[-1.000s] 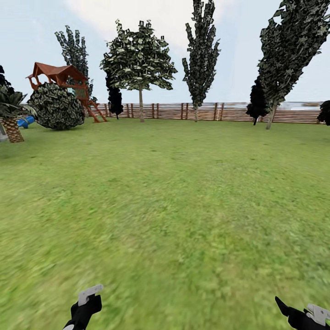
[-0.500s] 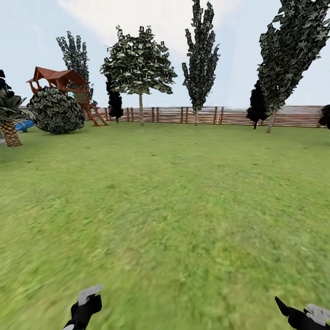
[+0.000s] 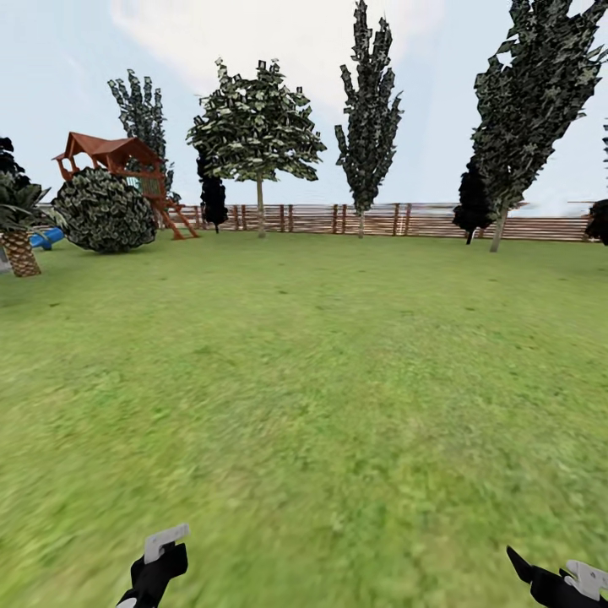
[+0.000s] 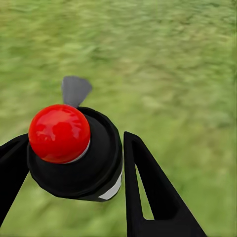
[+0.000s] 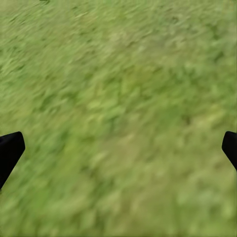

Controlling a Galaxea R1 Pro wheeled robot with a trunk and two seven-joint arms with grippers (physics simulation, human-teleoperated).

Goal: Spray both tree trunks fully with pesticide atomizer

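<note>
In the left wrist view the pesticide atomizer, a black body with a glossy red round cap and a grey nozzle tab, sits between the black fingers of my left gripper, which is shut on it. In the head view that gripper hangs low over the lawn. My right gripper is low at the right; in its wrist view it stands open over bare grass. Far ahead by the fence stands a tree with a broad leafy crown and a thin straight trunk.
A wide green lawn runs to a brown slat fence. Narrow dark trees and a leaning one stand along it. At the far left are a round bush, a wooden play tower and a short palm.
The whole head picture has shifted: fence and trees sit slightly lower but no closer, so the camera moved. Both grippers hold the same places in the picture.
</note>
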